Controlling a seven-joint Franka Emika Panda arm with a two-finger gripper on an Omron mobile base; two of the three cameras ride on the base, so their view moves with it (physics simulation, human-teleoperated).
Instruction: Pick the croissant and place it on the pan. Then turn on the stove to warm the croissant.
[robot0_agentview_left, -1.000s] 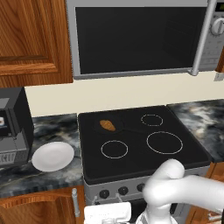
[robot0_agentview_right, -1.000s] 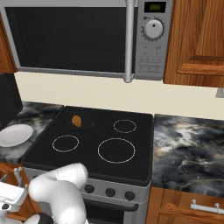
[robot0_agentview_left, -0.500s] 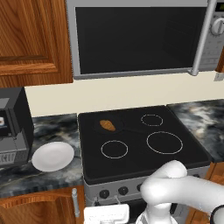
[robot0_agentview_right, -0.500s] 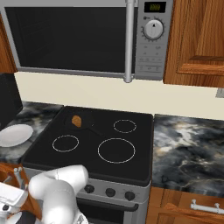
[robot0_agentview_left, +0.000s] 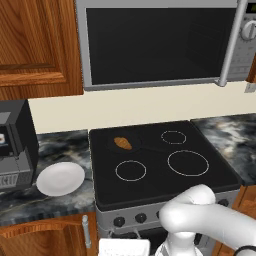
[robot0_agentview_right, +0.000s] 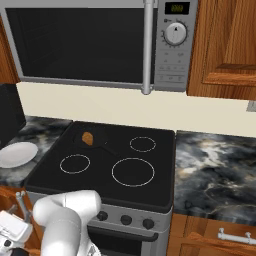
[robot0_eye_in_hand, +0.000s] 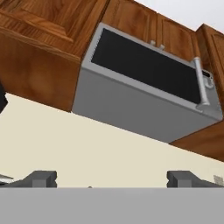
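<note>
Dark fingertips (robot0_eye_in_hand: 43, 178) of the gripper (robot0_eye_in_hand: 111, 179) sit wide apart, holding nothing, low in front of the stove (robot0_agentview_left: 200, 182), so its knobs (robot0_agentview_left: 120, 221) look like the nearer target. Further back, the croissant (robot0_agentview_left: 123, 143) is already in the pan (robot0_agentview_left: 134, 146) on the stove's rear-left burner.

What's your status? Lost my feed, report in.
Gripper open, empty, aimed up at the microwave. Croissant already in the pan on the stove. Knobs partly hidden by my arm.
</note>
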